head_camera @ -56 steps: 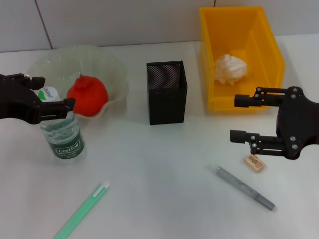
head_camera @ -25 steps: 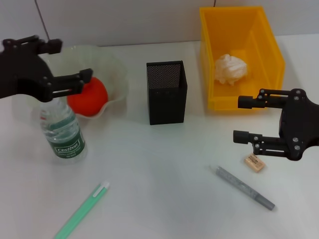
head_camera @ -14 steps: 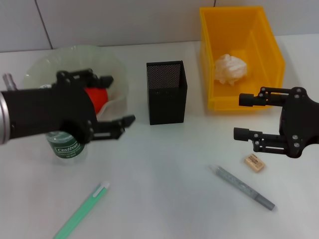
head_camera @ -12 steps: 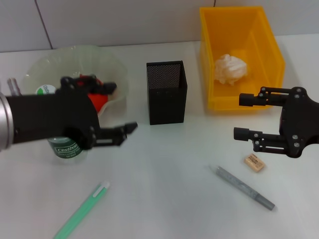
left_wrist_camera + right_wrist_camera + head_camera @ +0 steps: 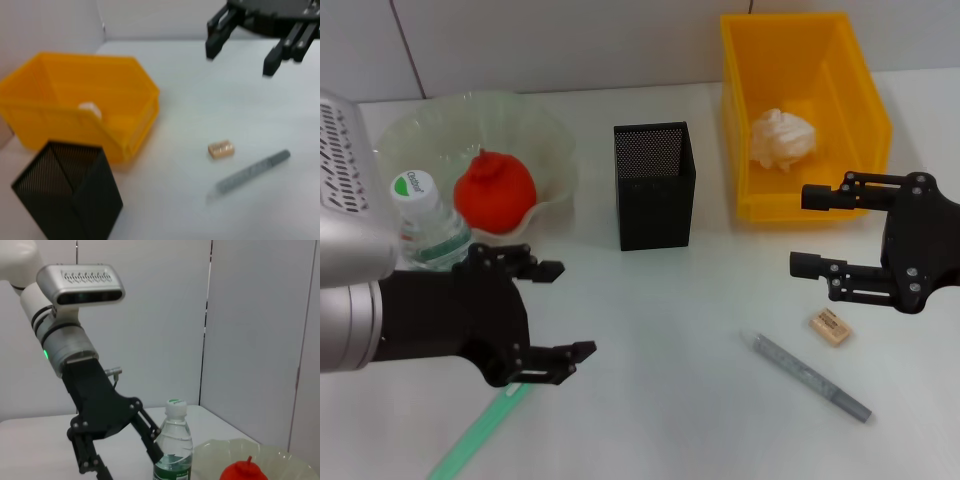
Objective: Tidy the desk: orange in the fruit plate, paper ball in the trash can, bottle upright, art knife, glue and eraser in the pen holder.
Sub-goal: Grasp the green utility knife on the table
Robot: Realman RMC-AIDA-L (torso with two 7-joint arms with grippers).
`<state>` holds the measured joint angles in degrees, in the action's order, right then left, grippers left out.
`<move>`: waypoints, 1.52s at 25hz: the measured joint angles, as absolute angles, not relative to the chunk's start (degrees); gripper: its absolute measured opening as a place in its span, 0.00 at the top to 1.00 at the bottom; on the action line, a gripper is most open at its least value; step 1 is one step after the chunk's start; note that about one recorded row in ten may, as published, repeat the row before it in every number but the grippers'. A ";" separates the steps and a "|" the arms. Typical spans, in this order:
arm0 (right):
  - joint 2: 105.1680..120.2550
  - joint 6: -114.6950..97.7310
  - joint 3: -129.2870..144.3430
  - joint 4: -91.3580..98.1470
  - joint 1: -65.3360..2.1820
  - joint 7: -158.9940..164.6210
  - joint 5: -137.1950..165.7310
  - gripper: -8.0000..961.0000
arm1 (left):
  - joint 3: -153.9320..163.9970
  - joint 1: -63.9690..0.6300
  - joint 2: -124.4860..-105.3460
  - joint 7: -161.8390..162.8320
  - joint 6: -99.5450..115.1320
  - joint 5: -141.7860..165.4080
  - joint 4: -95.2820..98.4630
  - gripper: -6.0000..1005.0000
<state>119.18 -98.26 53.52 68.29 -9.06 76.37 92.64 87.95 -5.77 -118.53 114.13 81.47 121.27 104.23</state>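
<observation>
Jaws: left gripper (image 5: 558, 311) spread wide, holding nothing, well above the desk (image 5: 670, 380) at about 7 o'clock of the head view; right gripper (image 5: 808, 231) also spread, empty, hovering at 3 o'clock just short of the bin. Nearest items: green pen-like tool (image 5: 470, 435) at 7 o'clock, partly under the left gripper, likely the glue or the knife, cannot tell which; grey pen-like tool (image 5: 811, 377) at 5 o'clock, lying diagonal; eraser (image 5: 830, 327), small beige block with a printed face, flat on the desk just beside the grey tool and below the right gripper, apart from both. Mid-field: bottle (image 5: 425, 222) upright, white cap, green label, close behind the left arm; holder (image 5: 654, 185) at 12 o'clock, black mesh, appears empty. Far: orange (image 5: 496, 193) in the plate (image 5: 548, 140) at 10 o'clock; paper ball (image 5: 782, 138) in the yellow bin (image 5: 805, 60) at 1 o'clock. Judgement: only the three small items remain. Risks: the left arm swinging back could clip the bottle and topple it; the eraser is low and small, so a pinch may skid it away or close above it; the long tools could catch the holder's rim and tip it.
</observation>
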 joint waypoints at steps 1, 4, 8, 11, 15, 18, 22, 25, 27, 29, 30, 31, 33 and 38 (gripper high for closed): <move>119.18 -98.23 53.52 68.18 -9.07 76.33 92.64 0.32 | 87.95 -5.77 -118.53 114.13 81.47 121.27 104.23 0.20; 119.18 -98.16 53.52 67.41 -9.14 75.74 92.67 0.32 | 88.61 -5.96 -118.59 116.59 81.68 123.81 104.06 0.20; 119.18 -98.04 53.53 66.74 -9.31 74.64 93.00 0.32 | 91.59 -7.18 -118.64 122.15 81.36 130.08 103.40 0.20; 119.19 -98.05 53.65 66.37 -9.49 74.35 93.97 0.32 | 92.65 -8.10 -118.65 124.64 81.28 132.25 102.63 0.20; 119.26 -98.06 54.19 66.20 -9.59 74.35 95.37 0.32 | 93.89 -9.68 -118.65 129.16 81.30 135.61 101.10 0.20; 119.27 -98.58 54.36 66.18 -9.67 74.52 96.39 0.32 | 94.05 -10.29 -118.65 130.91 81.52 136.49 100.50 0.20; 119.27 -99.32 54.40 66.19 -9.78 74.78 97.87 0.32 | 94.37 -10.77 -118.62 132.27 81.85 136.84 100.35 0.20; 119.27 -100.12 54.41 66.25 -9.78 74.83 98.82 0.32 | 94.83 -11.06 -118.59 133.16 82.09 137.44 100.32 0.20; 119.27 -100.36 54.41 66.18 -9.79 74.84 99.33 0.32 | 95.98 -11.87 -118.64 136.13 82.39 140.13 100.25 0.20; 119.27 -100.36 54.41 66.14 -9.81 74.84 99.39 0.32 | 97.04 -12.36 -118.65 138.22 82.43 141.82 100.25 0.20; 119.27 -100.35 54.41 66.11 -9.83 74.83 99.42 0.32 | 97.04 -12.36 -118.65 138.22 82.43 141.82 100.25 0.20; 119.27 -100.32 54.40 66.10 -9.87 74.71 99.42 0.32 | 98.52 -13.01 -118.66 140.74 82.45 143.67 100.26 0.20; 119.27 -100.28 54.40 66.09 -10.04 74.59 99.42 0.32 | 99.52 -13.58 -118.65 143.05 82.45 145.36 100.26 0.20; 119.21 -100.28 54.40 66.00 -10.40 74.52 99.42 0.32 | 101.29 -14.79 -118.65 149.03 82.61 148.43 100.16 0.20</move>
